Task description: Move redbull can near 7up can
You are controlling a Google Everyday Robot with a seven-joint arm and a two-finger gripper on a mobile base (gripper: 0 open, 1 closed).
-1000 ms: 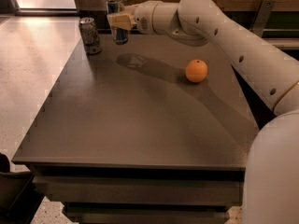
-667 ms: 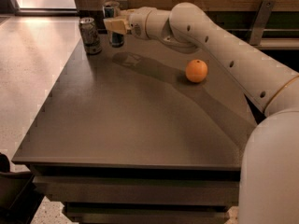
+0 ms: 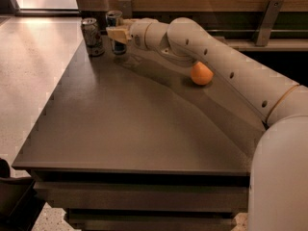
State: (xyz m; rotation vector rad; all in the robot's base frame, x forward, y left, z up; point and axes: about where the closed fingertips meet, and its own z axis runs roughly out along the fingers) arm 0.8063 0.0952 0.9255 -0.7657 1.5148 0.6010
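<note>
The redbull can, slim with dark blue and silver panels, stands upright at the table's far left. My gripper is shut on the redbull can around its middle, with the arm reaching in from the right. The 7up can, silvery-grey with dark and reddish markings, stands upright just left of the redbull can, a small gap between them. The redbull can's lower part shows below the fingers and looks close to the tabletop.
An orange lies on the dark table to the right, partly behind my arm. A wooden wall with a rail runs along the back. The table's left edge drops to a light floor.
My gripper has carried the redbull can further left and lower, so it now stands close beside the 7up can. The orange and the 7up can have not moved.
</note>
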